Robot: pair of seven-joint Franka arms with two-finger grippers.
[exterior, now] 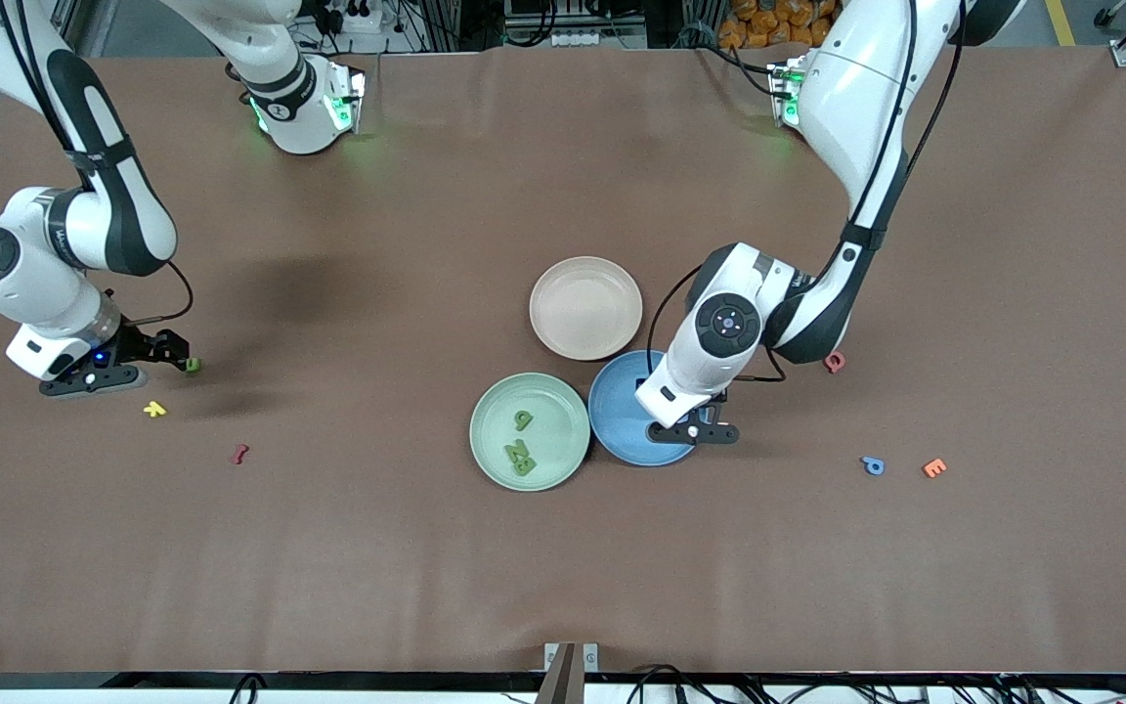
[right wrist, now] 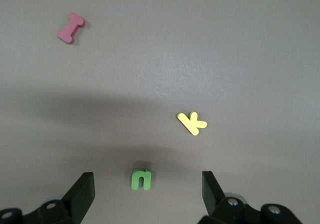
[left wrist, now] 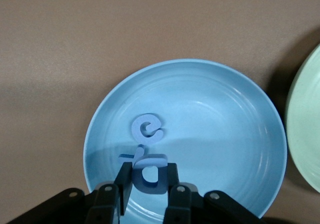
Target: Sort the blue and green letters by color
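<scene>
While ribbed, glossy blue plate [left wrist: 210, 109] holds chunky letters [left wrist: 146, 128].

Two white Franka arms with black joints and black tools

Each arm has glossy white rounded shells with black bands at the joints. Both bases glow green at their rings. A thin black cable runs along each forearm and loops down toward the wrist. The left tool [exterior: 698, 433] is black, its fingers [left wrist: 172, 184] flat and dark, with silver screws in the bracket. The right tool [exterior: 172, 357] is black too, with a small blue light at its mount.
</scene>
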